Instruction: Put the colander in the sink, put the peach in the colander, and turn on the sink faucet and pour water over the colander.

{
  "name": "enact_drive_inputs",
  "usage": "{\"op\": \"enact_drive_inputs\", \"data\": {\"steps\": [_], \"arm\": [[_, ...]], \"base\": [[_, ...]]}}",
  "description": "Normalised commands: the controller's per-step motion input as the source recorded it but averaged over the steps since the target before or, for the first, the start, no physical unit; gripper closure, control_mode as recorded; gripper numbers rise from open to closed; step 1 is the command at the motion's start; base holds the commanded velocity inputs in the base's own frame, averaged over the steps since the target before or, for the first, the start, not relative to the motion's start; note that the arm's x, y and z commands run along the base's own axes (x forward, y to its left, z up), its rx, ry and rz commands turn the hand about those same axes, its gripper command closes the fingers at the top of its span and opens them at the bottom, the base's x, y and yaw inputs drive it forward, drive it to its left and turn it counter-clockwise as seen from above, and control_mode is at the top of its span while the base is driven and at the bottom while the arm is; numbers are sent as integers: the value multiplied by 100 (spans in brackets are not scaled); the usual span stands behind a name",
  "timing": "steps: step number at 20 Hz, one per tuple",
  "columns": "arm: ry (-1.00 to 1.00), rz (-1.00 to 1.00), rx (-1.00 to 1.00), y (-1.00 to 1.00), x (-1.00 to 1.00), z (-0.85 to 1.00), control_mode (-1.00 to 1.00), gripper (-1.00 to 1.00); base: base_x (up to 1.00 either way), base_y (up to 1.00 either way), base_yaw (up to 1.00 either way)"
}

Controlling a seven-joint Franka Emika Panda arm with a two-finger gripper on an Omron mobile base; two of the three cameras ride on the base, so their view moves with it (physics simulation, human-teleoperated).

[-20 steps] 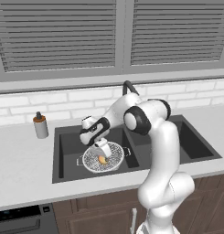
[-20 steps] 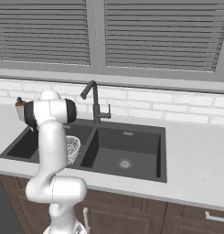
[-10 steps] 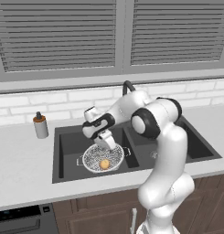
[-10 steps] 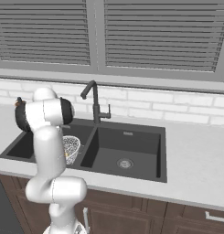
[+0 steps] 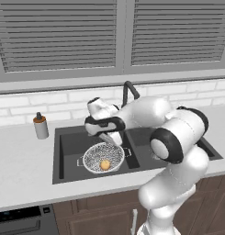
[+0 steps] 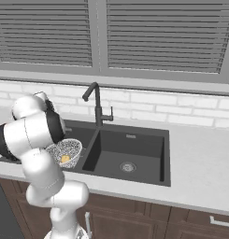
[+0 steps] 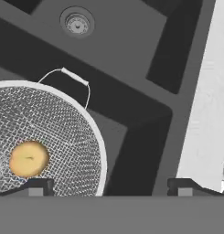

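A: What is seen nearest the hand?

B: The gripper (image 7: 111, 186) is seen with its jaws spread wide and nothing held between them. One tip hangs over the colander (image 7: 45, 137), the other over the sink's outer rim. In the left base view the gripper (image 5: 110, 137) is placed just above the colander's back rim.

A: And where are the task's things?

B: The colander (image 5: 103, 157) is set in the left basin of the sink (image 5: 68, 142), and the peach (image 5: 105, 164) lies inside it, a little off centre. The same is shown from the other side: peach (image 6: 65, 159) in colander (image 6: 65, 152). Two steps can be judged done; only the water is left.

A: What could go wrong from here?

B: The sink faucet (image 5: 130, 92) stands farther back, behind the arm, and its small lever (image 6: 110, 112) has to be reached. If the hand is swung low toward it, the colander's rim or handle (image 7: 75, 77) could be clipped and the bowl tipped, so that the peach (image 7: 28, 158) rolls out.

A: Anything farther off?

B: The spout appears to be aimed near the divider. If it is not turned over the left basin, water could be poured into the right basin (image 6: 130, 154) and the colander missed. The soap bottle (image 5: 40, 126) on the counter (image 5: 22, 165) is well apart and is unlikely to be disturbed.
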Motion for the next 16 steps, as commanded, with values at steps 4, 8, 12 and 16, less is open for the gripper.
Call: {"op": "enact_drive_inputs", "data": {"steps": [4, 8, 12, 16], "arm": [[-24, 7, 9, 0, -99, 100, -100, -100], [-17, 9, 10, -24, -85, 100, -100, -100], [-8, 7, 10, -57, -62, 100, -100, -100], [-2, 10, 8, -67, -34, 100, -100, -100]], "base": [[0, 0, 0], [0, 0, 0], [0, 0, 0], [0, 0, 0]]}}
